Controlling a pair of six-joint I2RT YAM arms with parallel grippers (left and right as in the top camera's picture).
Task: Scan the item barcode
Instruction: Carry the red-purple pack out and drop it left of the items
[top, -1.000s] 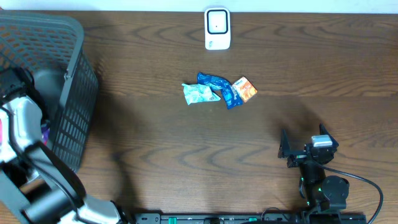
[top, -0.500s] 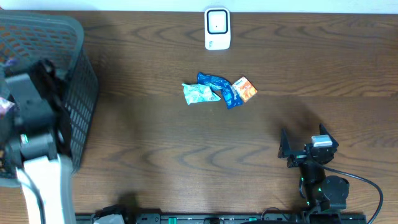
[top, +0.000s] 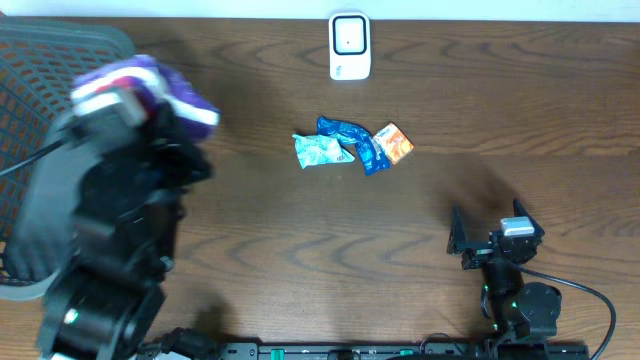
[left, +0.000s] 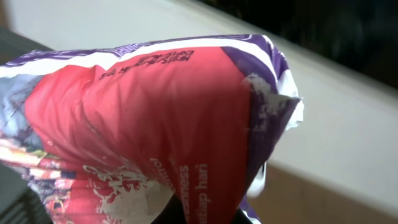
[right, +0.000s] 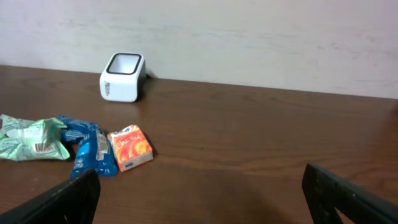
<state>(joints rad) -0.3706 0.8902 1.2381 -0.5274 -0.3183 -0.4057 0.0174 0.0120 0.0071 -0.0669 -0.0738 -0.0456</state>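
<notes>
- Overhead: the left end effector is a motion blur beside the grey basket. It is pressed together on a purple-and-white packet, which is off the worktop.
- The scanner stands well apart from that end effector, at the far edge. A green packet, a blue packet and an orange box lie between the two end effectors.
- The right end effector is spread wide, touching nothing.
- Left wrist: the pinched packet fills the view, red with purple edges, creased, its print upside down. The end effector's fingers are almost wholly hidden behind it, and no barcode can be made out.
- Right wrist: both fingers are cut off at the lower corners, with only bare worktop between them. The scanner and the three small items lie ahead and to the left.
</notes>
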